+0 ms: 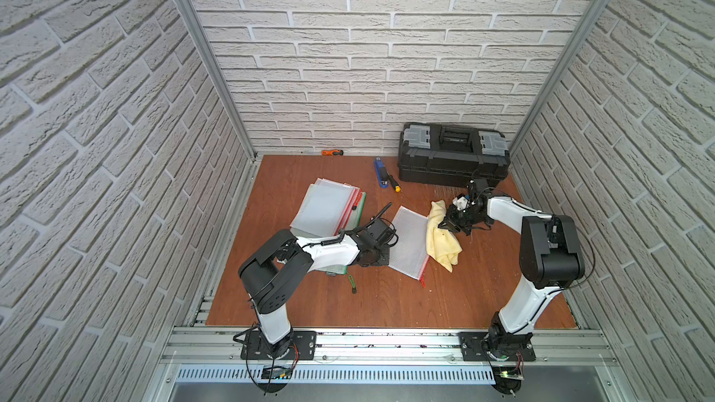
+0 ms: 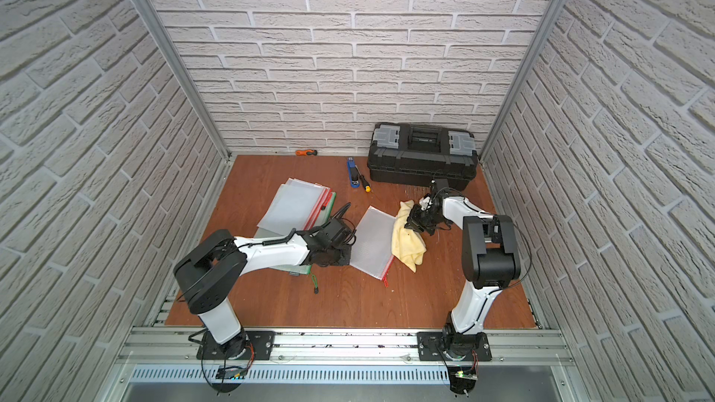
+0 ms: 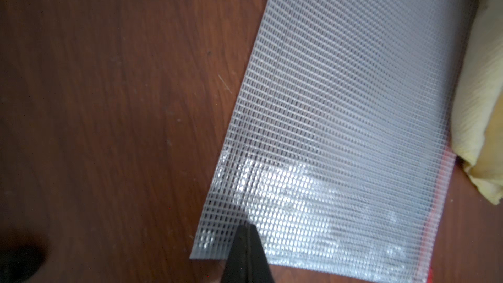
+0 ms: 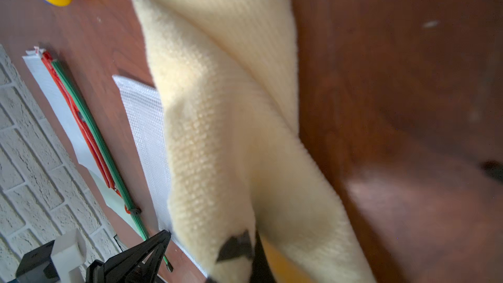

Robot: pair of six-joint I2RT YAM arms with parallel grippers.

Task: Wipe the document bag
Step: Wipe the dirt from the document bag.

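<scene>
Mesh document bag (image 1: 409,243) lies flat on the table (image 1: 317,303), likely light, floppy, slick, so pin a corner: left gripper (image 3: 246,251), jaws closed, presses its 8 o'clock corner while right gripper (image 1: 449,229) clamps the yellow cloth (image 1: 441,249) at its 3 o'clock edge.

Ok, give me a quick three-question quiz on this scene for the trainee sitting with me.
1. True or false: the right gripper is shut on the yellow cloth.
2. The left gripper is: A) closed, at a corner of the single mesh document bag; B) wide open, well clear of it; C) holding the cloth.
3. Fill in: that bag's zipper edge is coloured ____.
Key: 1 true; 2 A; 3 red.
</scene>
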